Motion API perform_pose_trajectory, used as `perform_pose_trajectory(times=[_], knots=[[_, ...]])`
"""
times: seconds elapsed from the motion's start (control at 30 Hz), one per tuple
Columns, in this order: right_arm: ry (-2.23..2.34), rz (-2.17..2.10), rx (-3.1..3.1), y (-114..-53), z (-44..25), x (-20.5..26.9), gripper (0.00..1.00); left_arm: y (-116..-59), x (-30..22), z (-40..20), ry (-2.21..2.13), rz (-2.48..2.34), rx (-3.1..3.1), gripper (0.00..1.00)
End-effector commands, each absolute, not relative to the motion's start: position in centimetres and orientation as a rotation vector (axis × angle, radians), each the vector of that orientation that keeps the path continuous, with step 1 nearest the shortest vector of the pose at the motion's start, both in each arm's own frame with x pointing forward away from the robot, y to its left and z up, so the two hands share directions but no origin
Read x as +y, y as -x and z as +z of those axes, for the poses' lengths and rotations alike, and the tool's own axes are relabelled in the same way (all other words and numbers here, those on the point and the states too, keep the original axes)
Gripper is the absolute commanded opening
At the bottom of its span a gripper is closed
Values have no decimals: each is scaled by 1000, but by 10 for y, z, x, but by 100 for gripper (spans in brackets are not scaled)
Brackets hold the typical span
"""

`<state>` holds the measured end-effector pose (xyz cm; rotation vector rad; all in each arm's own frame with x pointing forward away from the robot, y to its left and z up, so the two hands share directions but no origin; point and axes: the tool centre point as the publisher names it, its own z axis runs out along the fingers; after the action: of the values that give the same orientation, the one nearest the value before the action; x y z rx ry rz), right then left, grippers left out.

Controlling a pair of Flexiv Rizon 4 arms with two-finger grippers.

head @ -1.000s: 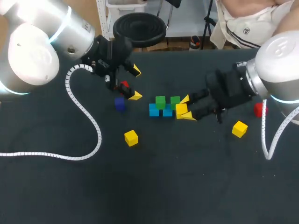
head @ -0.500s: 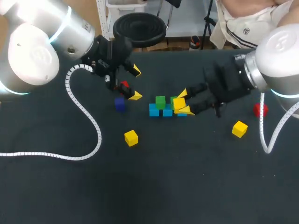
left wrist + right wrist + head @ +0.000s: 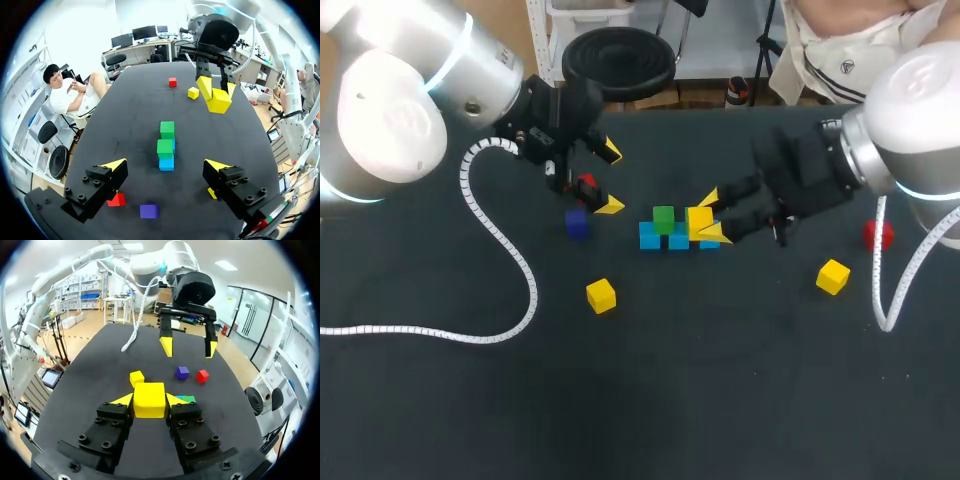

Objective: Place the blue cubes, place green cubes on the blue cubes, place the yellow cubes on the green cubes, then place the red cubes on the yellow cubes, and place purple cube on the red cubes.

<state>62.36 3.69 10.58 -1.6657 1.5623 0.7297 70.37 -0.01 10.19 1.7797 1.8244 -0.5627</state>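
- Fingers on the right gripper (image 3: 708, 218): what have they got?
- They are clamped on a yellow cube (image 3: 698, 222) from two sides. It is held over the right end of the blue cubes (image 3: 649, 238), just right of one of the two green cubes. It is not seated yet.
- What could go wrong?
- If it is let go off-centre, I'd expect it to tip off the green layer. The tips are still well above the stack, but coming down carelessly could knock the row.
- And the pose?
- The right arm (image 3: 810, 180) comes in from the right, its fingers pointing left toward the stack. The left gripper (image 3: 608, 179) hangs at the far left with its fingers wide apart, above a red cube (image 3: 586, 183). The purple cube (image 3: 577, 224) is just nearer.
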Motion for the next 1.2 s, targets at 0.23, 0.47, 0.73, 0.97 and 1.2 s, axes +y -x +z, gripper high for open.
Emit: perform_pose_trajectory(times=[0.23,0.47,0.73,0.97,1.2], knots=[[1802,703,1514,-635,98,43,0,-704,1,102,-1779,-563,1821,100],[1802,703,1514,-635,98,43,0,-704,1,102,-1779,-563,1821,100],[1797,715,1512,-638,97,43,0,-704,1,102,-1779,-563,1821,100],[1768,750,1553,-654,100,43,0,-704,1,102,-1779,-563,1821,100],[1745,812,1565,-661,96,54,0,-704,1,102,-1779,-563,1821,100]])
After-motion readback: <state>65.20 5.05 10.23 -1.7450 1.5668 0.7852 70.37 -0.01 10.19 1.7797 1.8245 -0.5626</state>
